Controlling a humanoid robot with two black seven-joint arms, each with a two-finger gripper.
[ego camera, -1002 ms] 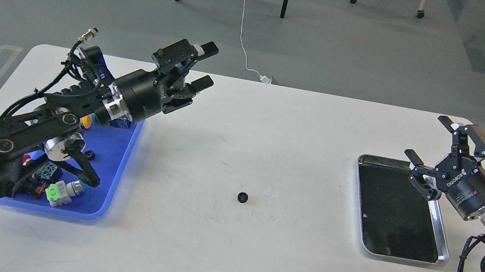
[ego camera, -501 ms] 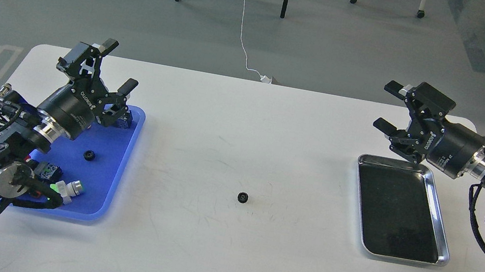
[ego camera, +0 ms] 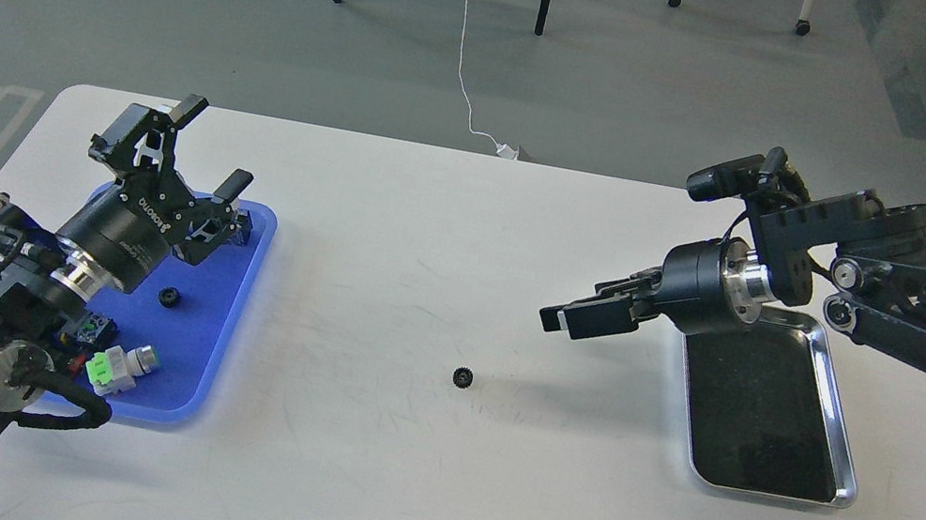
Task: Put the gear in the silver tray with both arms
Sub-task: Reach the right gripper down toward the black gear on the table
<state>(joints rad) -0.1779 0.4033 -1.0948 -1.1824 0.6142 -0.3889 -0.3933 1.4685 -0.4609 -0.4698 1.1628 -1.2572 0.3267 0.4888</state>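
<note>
The small black toothed gear [ego camera: 462,378] lay on the white worktop [ego camera: 449,229], below and left of the right gripper [ego camera: 582,316], whose jaws held nothing; their gap could not be judged. The shiny rectangular silver tray [ego camera: 836,412] sat to the right of that gripper's fingers. The left gripper [ego camera: 202,147], open and empty, was well apart.

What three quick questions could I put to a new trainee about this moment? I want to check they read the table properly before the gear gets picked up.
1. True or false: the silver tray already holds a gear.
2. Where does the gear on the table lie: A) in the blue tray, B) on the bare table between the two trays, C) in the right gripper?
3. Fill in: the left gripper is above the ____ tray with its fingers apart.

Key: 1 false; 2 B; 3 blue.
</note>
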